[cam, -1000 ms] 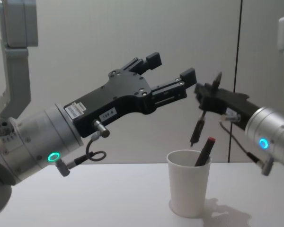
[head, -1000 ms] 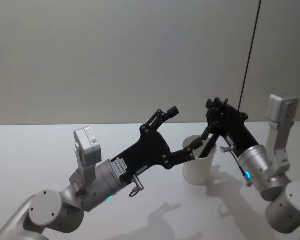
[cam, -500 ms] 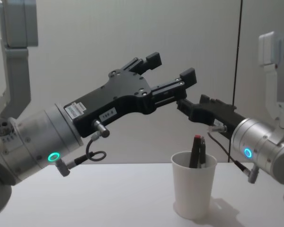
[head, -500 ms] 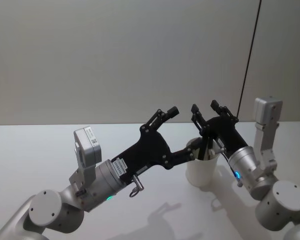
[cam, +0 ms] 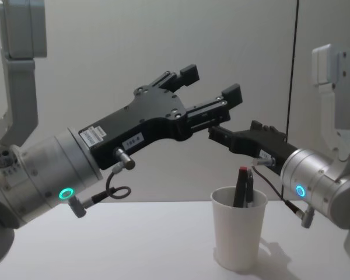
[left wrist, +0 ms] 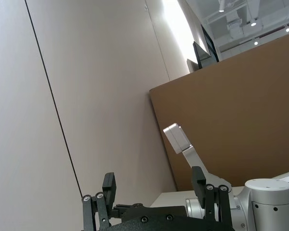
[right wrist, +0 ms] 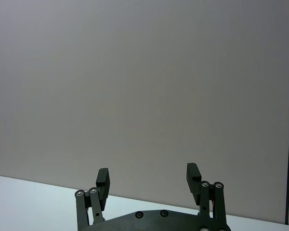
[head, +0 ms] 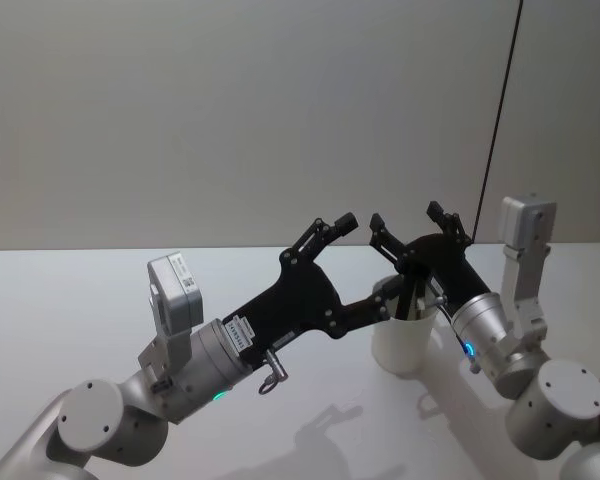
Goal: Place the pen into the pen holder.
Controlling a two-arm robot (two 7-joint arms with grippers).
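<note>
The dark pen with a red end (cam: 242,185) stands upright inside the plain white paper cup with a rolled rim (cam: 239,236), its upper part rising above the rim beside a second dark stick whose details are hard to make out. The cup sits on the white table (cam: 134,245), toward the robot's right. In the head view the pen (head: 405,297) is largely hidden by black linkage, and the cup (head: 404,340) is partly covered by both arms.

The right gripper (cam: 219,129) hangs just above the cup, its jaws released and holding nothing; the right wrist view shows the two black fingers (right wrist: 102,176) well apart against the bare wall. The left gripper (cam: 209,83) is raised to the cup's left, jaws spread and empty. Small white labels (cam: 94,135) on its black body carry print too fine to read. The left arm's lower part is cut off by the frame edge.
</note>
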